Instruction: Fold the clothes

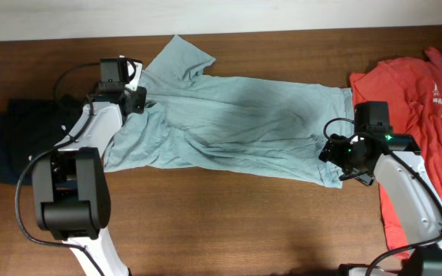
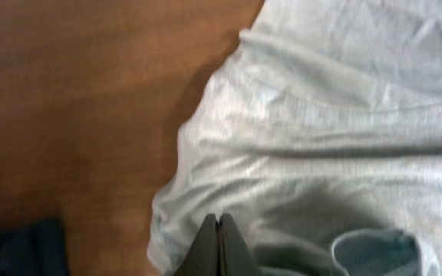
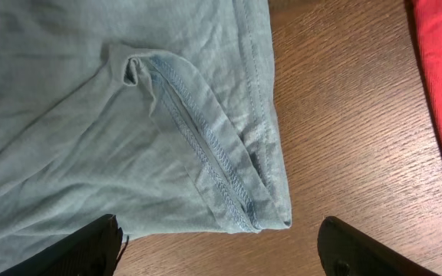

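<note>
Wooden desk (image 1: pixel 236 222): dark reddish-brown top, grain running left to right in the overhead view, where it fills nearly the whole frame. Its far edge runs along the top, slightly slanted, with a pale off-white strip (image 1: pixel 206 15) beyond it; wall or floor, cannot tell. Left wrist view: bare desk (image 2: pixel 67 100) is blurred, warm brown, with a soft sheen. Right wrist view: desk (image 3: pixel 344 123) is sharp, with fine grain lines and a dull patch of reflected light.

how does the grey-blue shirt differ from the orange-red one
The grey-blue shirt is plain; the orange-red shirt bears white print. The grey-blue shirt lies spread across the middle of the table; the orange-red shirt lies at its right end. Both lie rumpled, not yet folded.
</note>
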`<state>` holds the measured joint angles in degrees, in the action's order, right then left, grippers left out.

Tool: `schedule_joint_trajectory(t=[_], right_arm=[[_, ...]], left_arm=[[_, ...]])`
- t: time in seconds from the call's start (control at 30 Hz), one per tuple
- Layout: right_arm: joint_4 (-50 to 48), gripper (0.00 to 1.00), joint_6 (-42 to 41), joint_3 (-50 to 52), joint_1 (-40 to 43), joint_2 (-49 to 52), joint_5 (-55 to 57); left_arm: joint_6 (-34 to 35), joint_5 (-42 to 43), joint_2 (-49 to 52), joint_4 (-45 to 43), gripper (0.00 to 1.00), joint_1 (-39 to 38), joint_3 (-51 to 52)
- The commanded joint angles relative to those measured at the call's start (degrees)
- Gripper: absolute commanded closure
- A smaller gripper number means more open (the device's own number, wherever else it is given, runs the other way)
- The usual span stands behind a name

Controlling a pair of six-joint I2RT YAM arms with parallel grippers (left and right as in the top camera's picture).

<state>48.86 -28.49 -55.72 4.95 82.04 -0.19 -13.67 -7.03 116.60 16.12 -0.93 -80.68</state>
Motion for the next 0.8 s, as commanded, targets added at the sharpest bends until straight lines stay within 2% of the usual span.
schedule_joint_trajectory(t=[0.0, 0.17, 0.27, 0.43, 0.53, 0.6, 0.77], right_arm=[[0.3, 0.13, -0.2, -0.7, 0.3, 0.1, 0.9], [1.0, 0.13, -0.2, -0.7, 0.3, 0.1, 2.9], [1.1, 0.13, -0.2, -0.7, 0.3, 0.1, 3.9], [1.7, 0.13, -0.2, -0.7, 0.4, 0.1, 3.9], [2.0, 0.13, -0.2, -0.7, 0.4, 0.1, 3.9], [2.2, 0.06, -0.2, -0.7, 0.4, 0.1, 3.9], [3.6, 0.03, -0.2, -0.7, 0.4, 0.1, 3.9]], left_arm=[[0.8, -1.7, -0.5, 6.1, 0.94, 0.4, -4.5], [0.8, -1.9, -3.7, 25.5, 0.66, 0.4, -12.6], [5.8, -1.9, -5.7, 38.9, 0.61, 0.5, -16.4], [16.2, -1.7, -6.7, 55.5, 0.61, 3.0, -16.7], [17.6, 1.7, -6.7, 58.1, 0.61, 5.7, -13.7], [17.5, 6.5, -6.7, 55.4, 0.62, 7.9, -10.0], [17.5, 8.8, -6.7, 50.9, 0.62, 9.0, -4.6]])
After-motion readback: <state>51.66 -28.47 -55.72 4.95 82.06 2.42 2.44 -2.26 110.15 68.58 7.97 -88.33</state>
